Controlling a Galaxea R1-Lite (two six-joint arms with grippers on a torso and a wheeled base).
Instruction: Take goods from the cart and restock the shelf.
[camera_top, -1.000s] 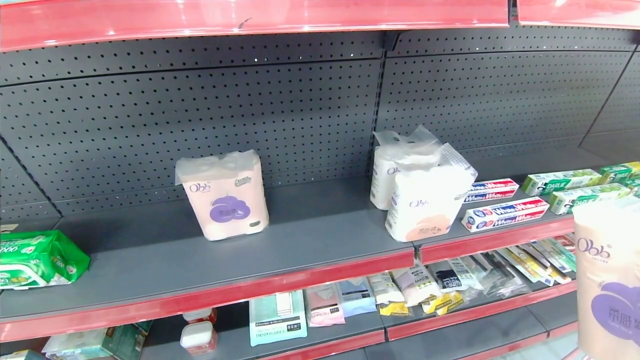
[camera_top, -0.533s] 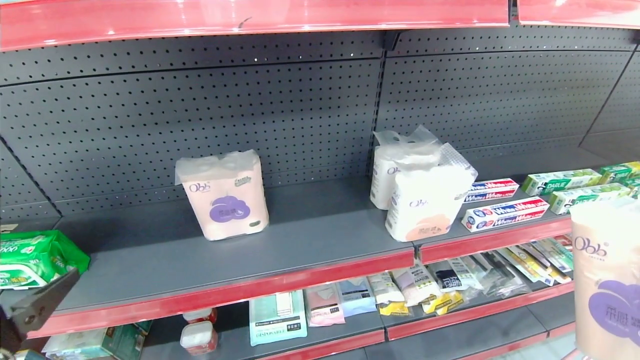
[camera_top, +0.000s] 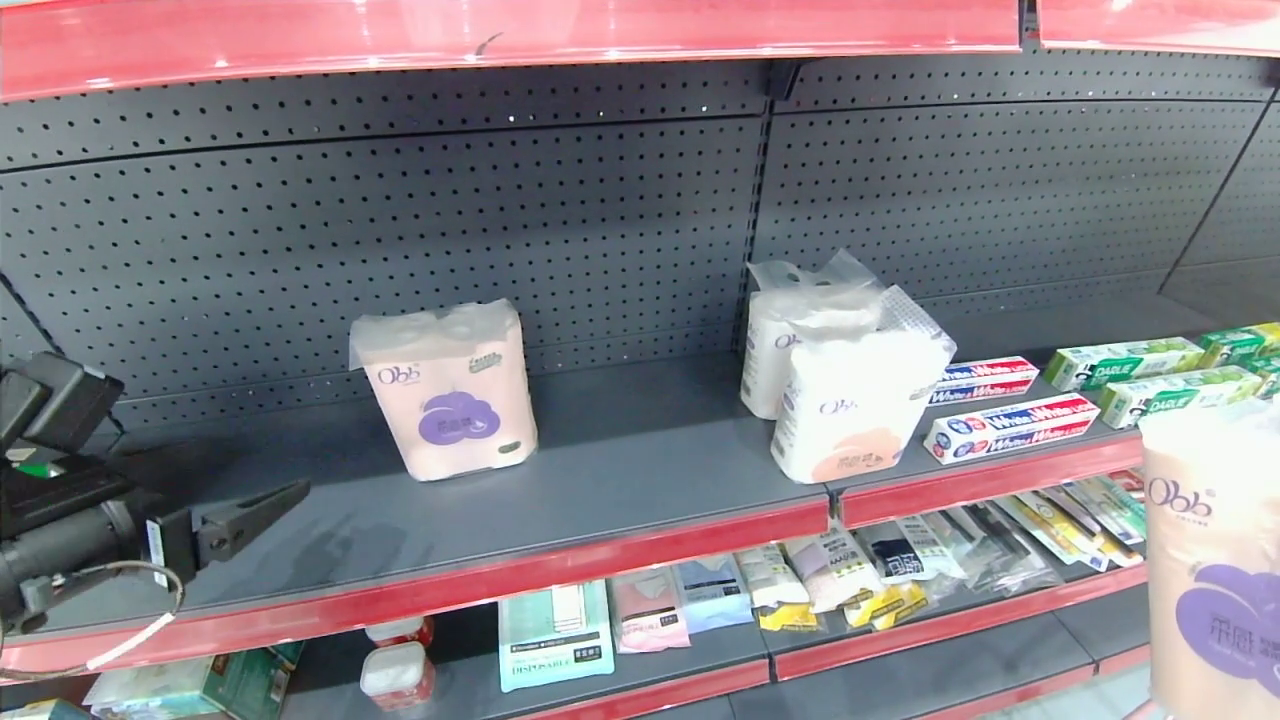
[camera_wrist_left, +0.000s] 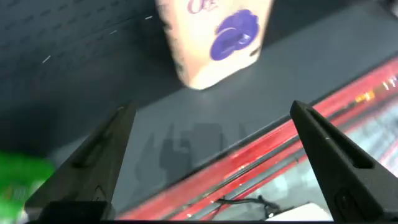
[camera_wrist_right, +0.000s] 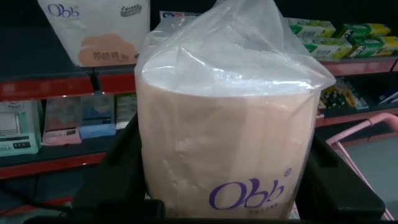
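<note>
1. Two things matter in the head view. The held roll pack (camera_top: 1215, 560) hangs at the far right, out in front of the shelf (camera_top: 620, 470) and not yet on it. The left gripper (camera_top: 250, 515) is moving in over the shelf's left end with nothing in it. A standing roll pack (camera_top: 450, 395) with the same print sits upright near the back panel. Bare shelf lies between it and the two white packs (camera_top: 850, 400), and toothpaste boxes (camera_top: 1010, 425) line the section to the right.

2. From the left wrist, that gripper's jaws are spread wide with only shelf surface between them. The standing roll pack is ahead, well apart from the fingers. The red front lip (camera_wrist_left: 298, 149) runs just below.

3. From the right wrist, the right gripper (camera_wrist_right: 227, 171) is clamped on the held roll pack, one finger on each side low down. Loose film bunches at the pack's top. One white pack shows beyond it on the shelf.

4. The step in hand looks like carrying this pack to the shelf.
   - Raise it until its base clears the red lip before moving inward.
   - Aim for the bare stretch beside the matching pack, print outward.
   - The pack is soft and tall, so it may bulge or tip. Set the base flat before the fingers let go.
   - Keep the moving left arm out of the path.
</note>
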